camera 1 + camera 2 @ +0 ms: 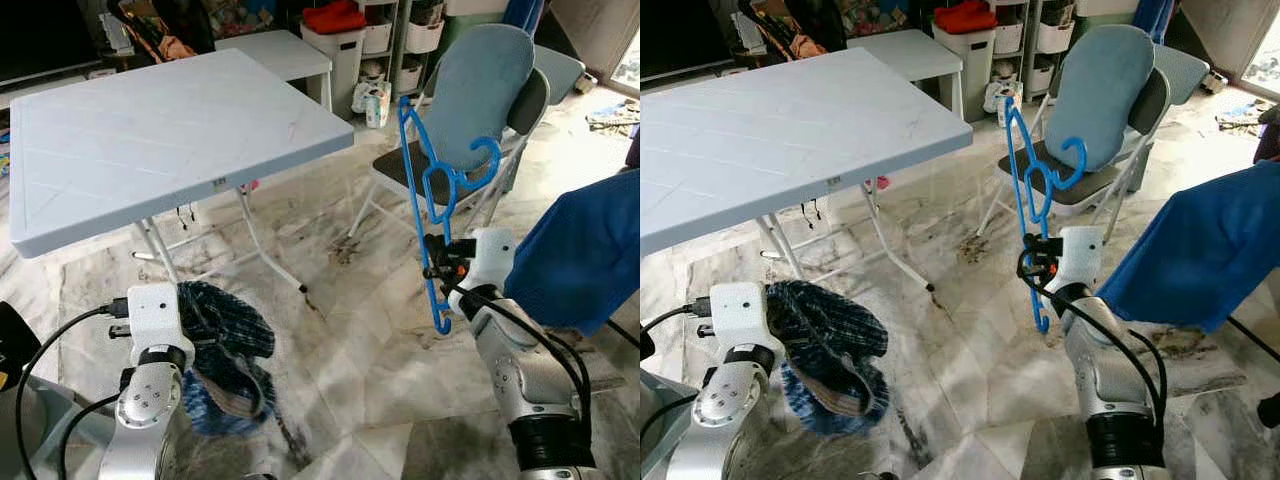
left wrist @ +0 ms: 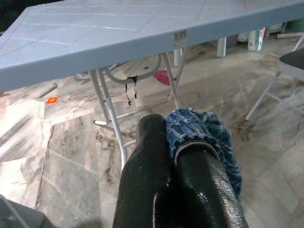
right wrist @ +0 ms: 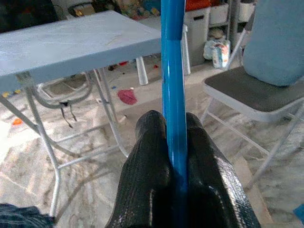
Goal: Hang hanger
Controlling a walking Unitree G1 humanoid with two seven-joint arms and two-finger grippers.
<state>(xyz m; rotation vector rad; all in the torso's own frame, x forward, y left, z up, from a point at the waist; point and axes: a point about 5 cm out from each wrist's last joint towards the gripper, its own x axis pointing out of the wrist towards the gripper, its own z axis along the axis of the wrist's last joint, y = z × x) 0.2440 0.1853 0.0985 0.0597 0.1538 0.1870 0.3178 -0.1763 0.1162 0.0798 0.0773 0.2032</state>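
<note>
A thin blue plastic clothes hanger [image 1: 432,190] is held upright at the right of the scene, in front of the grey folding chair with a pale blue padded back [image 1: 478,90], its hook curling toward that chair back. The right end effector [image 1: 441,262] is clenched on the hanger's straight lower bar, and in the right wrist view the bar [image 3: 173,95] is seen pinched between the two black fingers [image 3: 147,161] and running up past them. The hanger is judged to be light and fairly stiff but springy along its slender bars, with a smooth, glossy surface that could twist or slide in a narrow pinch; a hold on a straight bar near the middle, as shown, is judged sound, provided the hook is left free. The left end effector [image 2: 173,156] is closed on a bunched dark blue checked cloth [image 1: 225,350], which droops low at the near left and is judged soft and limp. A pale grey plastic folding worktop [image 1: 150,130] stands to the far left. A blue fabric sheet [image 1: 590,250] hangs at the right edge. No rail for the hanger can be made out.
</note>
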